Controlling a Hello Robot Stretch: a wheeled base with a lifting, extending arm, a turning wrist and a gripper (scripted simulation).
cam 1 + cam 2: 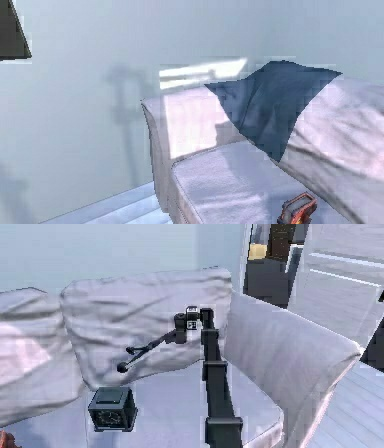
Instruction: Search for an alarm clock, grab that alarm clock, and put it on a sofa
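Note:
A pale grey sofa (pixel 150 314) with plump back cushions spans the arm side view. On its seat lies a small dark cube with a lighter face, shaped like an alarm clock (pixel 111 410). The dark arm (pixel 215 384) rises from the bottom edge over the seat. Its gripper (pixel 125 360) points left and down, with the fingertips a little above and to the right of the cube. I cannot tell whether it holds anything. The same sofa (pixel 215 175) appears in the forward view, with a dark blue blanket (pixel 275 100) draped over its back.
A small reddish-dark thing (pixel 297 210) lies on the seat at the forward view's bottom right. The sofa's armrest (pixel 290 354) stands right of the arm. Beyond it are a dark doorway (pixel 270 269) and a white panel (pixel 340 274). Pale walls stand behind the sofa.

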